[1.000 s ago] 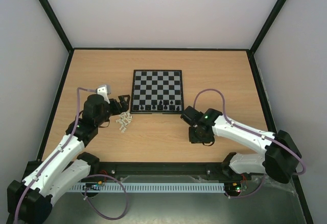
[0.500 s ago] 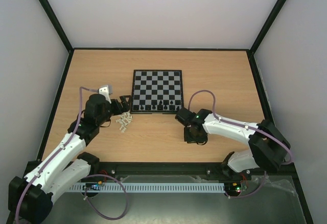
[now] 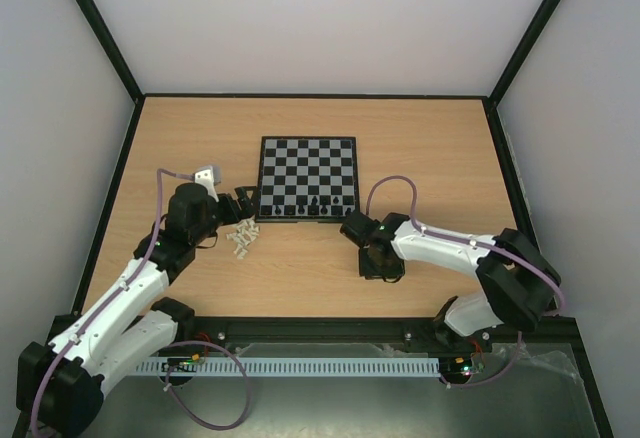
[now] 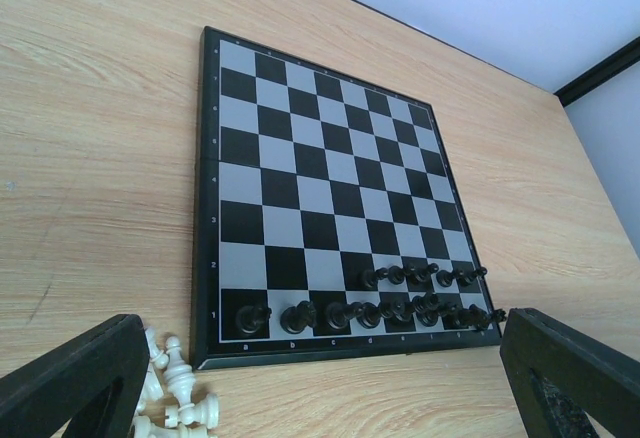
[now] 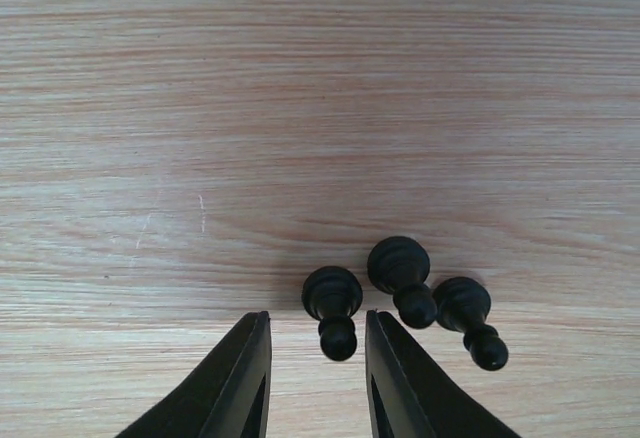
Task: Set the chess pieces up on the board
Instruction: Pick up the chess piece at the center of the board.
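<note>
The board (image 3: 300,158) lies in the middle of the table, with black chess pieces (image 3: 315,205) along its near two rows; the left wrist view shows the board (image 4: 300,158) and those pieces (image 4: 400,303) too. A heap of cream-white pieces (image 3: 241,238) lies off its near left corner, next to my wide-open left gripper (image 3: 240,205) and at the left of the left wrist view (image 4: 170,388). My right gripper (image 5: 317,333) points down at the table near the board's right corner (image 3: 378,263). Its jaws stand narrowly open astride one upright black pawn (image 5: 333,293), not touching it. Two more black pawns (image 5: 400,263) (image 5: 462,303) stand just right of it.
The wooden table (image 3: 450,158) is walled by white panels with black frame edges (image 3: 320,96). The right arm's cable (image 3: 390,183) loops above its wrist. My left gripper (image 4: 322,358) shows only its two black fingers at the lower corners.
The right arm has slid a little to the left and its jaws have narrowed. The left arm has barely shifted.
</note>
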You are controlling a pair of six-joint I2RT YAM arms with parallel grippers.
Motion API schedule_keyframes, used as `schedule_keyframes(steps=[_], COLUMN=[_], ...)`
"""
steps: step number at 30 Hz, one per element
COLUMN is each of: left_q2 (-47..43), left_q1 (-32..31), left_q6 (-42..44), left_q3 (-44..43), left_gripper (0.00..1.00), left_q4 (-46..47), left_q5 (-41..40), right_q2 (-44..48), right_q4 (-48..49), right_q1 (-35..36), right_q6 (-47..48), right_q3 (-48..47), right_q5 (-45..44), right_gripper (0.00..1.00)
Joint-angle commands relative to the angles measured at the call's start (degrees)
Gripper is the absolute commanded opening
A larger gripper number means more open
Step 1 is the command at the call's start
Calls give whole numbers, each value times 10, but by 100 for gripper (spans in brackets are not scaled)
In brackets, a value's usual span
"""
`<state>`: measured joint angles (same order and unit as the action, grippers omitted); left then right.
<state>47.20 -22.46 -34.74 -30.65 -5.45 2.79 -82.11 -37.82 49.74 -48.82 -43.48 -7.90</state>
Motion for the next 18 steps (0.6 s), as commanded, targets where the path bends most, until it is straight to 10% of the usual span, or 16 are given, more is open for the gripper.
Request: schedule_keyframes(steps=[1, 18], left_q2=[1, 9], left_q1=[4, 3], left_q6=[2, 1], left_q3=[10, 10], left_gripper=[99, 99], left_q4=[11, 13], left_q5=[4, 1], right_q2=[-10, -26], right_q4=[-20, 6], right_q1=[-7, -26], right_q6=[9, 42], right_q3=[-8, -18], right_q5=[-23, 7], right_gripper=[29, 3])
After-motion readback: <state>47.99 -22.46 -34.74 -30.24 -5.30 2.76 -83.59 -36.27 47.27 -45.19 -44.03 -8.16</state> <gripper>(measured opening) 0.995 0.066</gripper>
